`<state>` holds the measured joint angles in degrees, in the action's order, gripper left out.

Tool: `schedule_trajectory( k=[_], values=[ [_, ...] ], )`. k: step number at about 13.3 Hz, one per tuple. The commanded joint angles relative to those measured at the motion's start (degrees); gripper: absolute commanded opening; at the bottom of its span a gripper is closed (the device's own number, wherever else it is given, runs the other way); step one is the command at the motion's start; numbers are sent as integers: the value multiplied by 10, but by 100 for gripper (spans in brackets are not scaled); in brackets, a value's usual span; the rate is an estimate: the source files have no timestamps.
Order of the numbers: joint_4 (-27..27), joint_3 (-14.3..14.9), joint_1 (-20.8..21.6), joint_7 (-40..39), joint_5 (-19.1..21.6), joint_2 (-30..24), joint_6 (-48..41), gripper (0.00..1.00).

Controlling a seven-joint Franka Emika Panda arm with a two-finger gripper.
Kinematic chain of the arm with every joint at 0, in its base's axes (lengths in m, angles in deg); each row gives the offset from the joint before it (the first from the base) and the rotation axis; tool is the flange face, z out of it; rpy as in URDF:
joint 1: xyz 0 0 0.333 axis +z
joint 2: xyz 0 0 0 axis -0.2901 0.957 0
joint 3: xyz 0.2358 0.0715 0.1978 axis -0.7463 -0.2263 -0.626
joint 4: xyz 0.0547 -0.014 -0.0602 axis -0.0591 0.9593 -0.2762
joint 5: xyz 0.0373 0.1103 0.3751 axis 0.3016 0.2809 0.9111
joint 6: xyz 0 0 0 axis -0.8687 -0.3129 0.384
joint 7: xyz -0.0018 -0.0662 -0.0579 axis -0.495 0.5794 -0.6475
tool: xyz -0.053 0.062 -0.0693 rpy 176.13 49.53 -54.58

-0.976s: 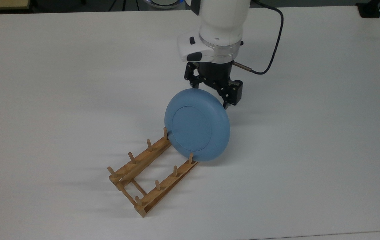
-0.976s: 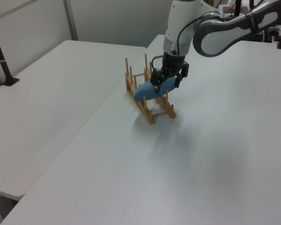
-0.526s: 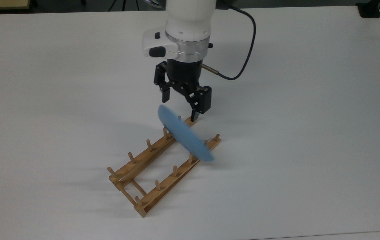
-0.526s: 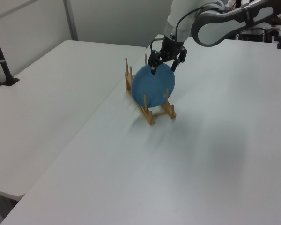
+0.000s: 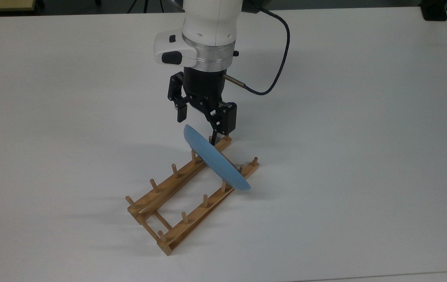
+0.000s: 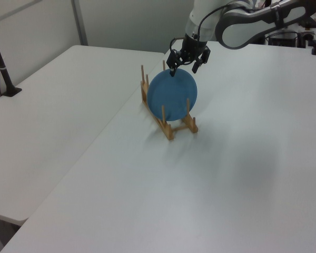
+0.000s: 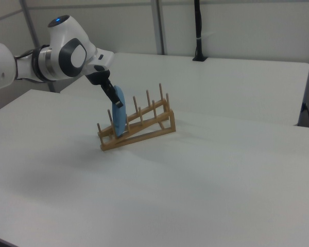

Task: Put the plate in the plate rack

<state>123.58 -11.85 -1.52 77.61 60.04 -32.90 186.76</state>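
White arm [image 5: 211, 23], silver wrist ring, black pincer [image 5: 198, 125], dark looping cable [image 5: 282, 58].

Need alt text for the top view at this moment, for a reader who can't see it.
A light-blue plate stands on edge between the pegs of a wooden plate rack on a white table. The robot's gripper is open just above the plate's upper rim, with a black cable looping off the wrist.

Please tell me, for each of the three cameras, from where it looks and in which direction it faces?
Top view: high, facing down across the white table at the plate rack; wrist and open pincer show.
Left view: beside the table, facing the plate broadside; grey forearm shows.
Right view: raised, table-side, seeing the plate edge-on; white arm link shows.
All three share the plate standing in the rack.
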Motion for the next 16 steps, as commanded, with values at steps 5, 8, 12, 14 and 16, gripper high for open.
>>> schedule_trajectory(
  k=[5,8,12,14,16],
  values=[
    [15,-5,9,-260,104,-49,-219,100],
    [26,-5,-20,-353,101,-101,-297,100],
    [32,-6,-89,-430,82,-179,-369,100],
    [33,-40,-117,-427,46,-188,-391,100],
    [35,-100,-166,-424,21,-187,-404,100]
  ],
)
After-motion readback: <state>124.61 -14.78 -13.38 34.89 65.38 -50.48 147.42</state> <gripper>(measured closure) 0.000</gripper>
